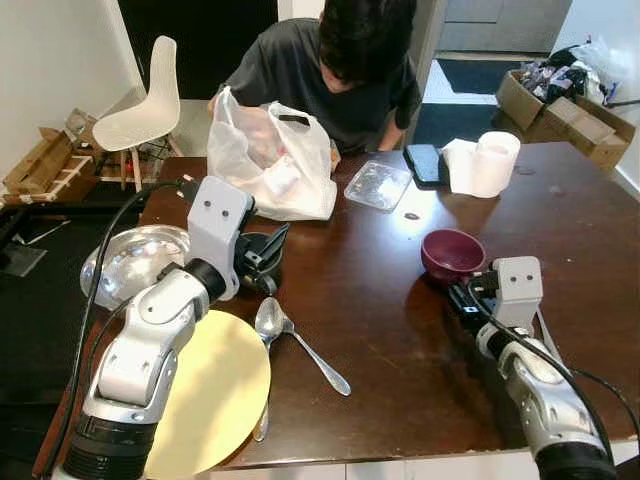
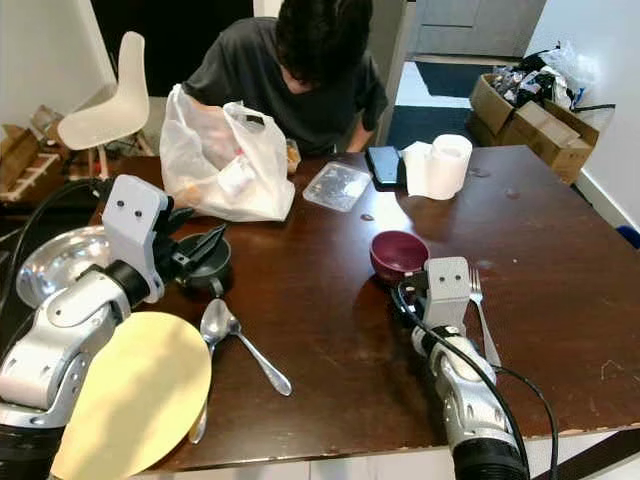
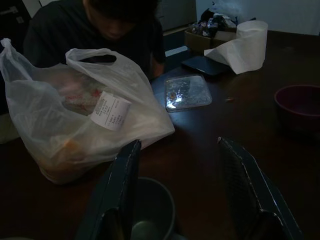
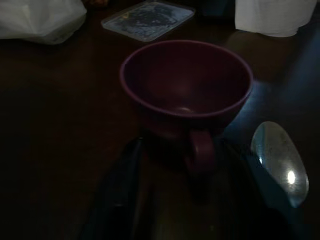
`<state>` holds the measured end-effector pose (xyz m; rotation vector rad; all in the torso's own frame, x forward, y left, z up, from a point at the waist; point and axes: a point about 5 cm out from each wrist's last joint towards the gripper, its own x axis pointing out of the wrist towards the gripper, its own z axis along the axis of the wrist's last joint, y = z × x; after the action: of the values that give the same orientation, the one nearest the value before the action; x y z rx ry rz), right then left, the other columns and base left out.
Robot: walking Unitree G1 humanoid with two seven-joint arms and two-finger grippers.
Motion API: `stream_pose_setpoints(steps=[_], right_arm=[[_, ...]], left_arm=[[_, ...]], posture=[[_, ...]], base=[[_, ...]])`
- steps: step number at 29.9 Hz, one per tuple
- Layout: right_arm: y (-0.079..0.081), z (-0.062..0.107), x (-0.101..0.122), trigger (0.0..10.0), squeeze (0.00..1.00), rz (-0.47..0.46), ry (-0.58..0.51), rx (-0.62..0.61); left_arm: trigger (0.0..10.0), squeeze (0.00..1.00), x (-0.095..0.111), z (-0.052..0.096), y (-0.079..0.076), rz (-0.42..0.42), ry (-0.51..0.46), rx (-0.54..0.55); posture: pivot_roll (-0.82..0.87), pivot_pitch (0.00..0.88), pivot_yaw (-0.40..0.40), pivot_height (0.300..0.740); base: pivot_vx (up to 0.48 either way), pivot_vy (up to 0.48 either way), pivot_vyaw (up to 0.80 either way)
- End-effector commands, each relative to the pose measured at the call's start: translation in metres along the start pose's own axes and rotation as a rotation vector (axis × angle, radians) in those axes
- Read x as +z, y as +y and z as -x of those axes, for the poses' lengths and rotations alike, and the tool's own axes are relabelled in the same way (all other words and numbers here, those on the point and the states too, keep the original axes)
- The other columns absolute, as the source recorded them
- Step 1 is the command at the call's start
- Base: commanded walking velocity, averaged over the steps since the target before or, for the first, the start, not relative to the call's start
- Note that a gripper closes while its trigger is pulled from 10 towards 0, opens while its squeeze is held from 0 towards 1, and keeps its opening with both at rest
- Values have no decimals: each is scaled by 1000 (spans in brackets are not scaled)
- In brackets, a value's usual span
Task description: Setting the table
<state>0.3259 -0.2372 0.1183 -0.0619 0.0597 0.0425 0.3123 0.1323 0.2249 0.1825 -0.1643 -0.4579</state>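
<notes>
Across the head views, your left hand [image 1: 262,252] hovers spread over a dark cup [image 2: 207,262] beside the yellow plate [image 1: 215,390]. Along the right wrist, your right hand [image 4: 182,200] brackets the maroon cup [image 4: 186,87], unclenched, handle toward you for pinching.

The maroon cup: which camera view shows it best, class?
The right wrist view: the maroon cup sits large and close there, with its rim, hollow and handle plain. Both eye views show it small, ahead of the right gripper. The left wrist view catches it dimly at the frame's edge.
</notes>
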Motion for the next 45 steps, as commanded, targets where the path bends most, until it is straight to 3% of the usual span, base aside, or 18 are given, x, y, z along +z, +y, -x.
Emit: stream_pose_setpoints(steps=[1, 5, 6, 13, 16, 19, 24, 26, 28, 33, 40, 45], right_arm=[[-5, 0, -1, 10000, 1000, 14, -3, -18], [-6, 1, 3, 10000, 1000, 20, -23, -25], [-6, 3, 5, 10000, 0, 20, -32, -26], [-7, 14, 5, 10000, 0, 15, -52, -42], [-1, 31, 11, 10000, 0, 20, -95, -53], [5, 36, 19, 10000, 0, 34, -126, -47], [26, 33, 58, 10000, 0, 28, -263, -21], [36, 30, 75, 10000, 0, 36, -315, 17], [42, 29, 84, 10000, 0, 31, -336, 44], [44, 30, 85, 10000, 0, 36, -331, 51], [56, 31, 76, 10000, 0, 1, -290, 60], [59, 29, 75, 10000, 0, -3, -278, 66]], left_arm=[[10000, 0, 2, 0, 0, 3, 1, -5], [10000, 0, 2, -1, 0, 6, -2, -8], [10000, 0, 1, -2, -1, 7, -3, -10], [10000, 0, 0, -3, -5, 14, -3, -22], [10000, 0, -1, -3, -6, 18, -1, -26], [10000, 0, -2, -4, -7, 21, 0, -25], [10000, 0, -6, -5, -7, 37, 12, -1], [10000, 0, -7, -5, -9, 94, 4, 25], [10000, 0, -11, -4, -9, 204, 28, 96], [10000, 0, -19, 0, -13, 215, 75, 147], [10000, 0, -31, 16, -14, 115, 102, 228], [10000, 0, -28, 12, -20, 131, 80, 232]], posture=[[-2, 2, 109, 740], [-12, 0, 107, 740], [-16, 0, 106, 740], [-32, 0, 102, 740], [-40, 0, 101, 740], [-48, 0, 101, 740], [-70, 0, 99, 740], [-73, 0, 90, 740], [-74, 0, 84, 740], [-75, 0, 76, 740], [-68, 0, 64, 740], [-68, 0, 62, 740]], base=[[0, 0, 0], [0, 0, 0], [0, 0, 0], [0, 0, 0], [0, 0, 0], [0, 0, 0], [0, 0, 0], [0, 0, 0], [0, 0, 0], [0, 0, 0], [0, 0, 0], [0, 0, 0]])
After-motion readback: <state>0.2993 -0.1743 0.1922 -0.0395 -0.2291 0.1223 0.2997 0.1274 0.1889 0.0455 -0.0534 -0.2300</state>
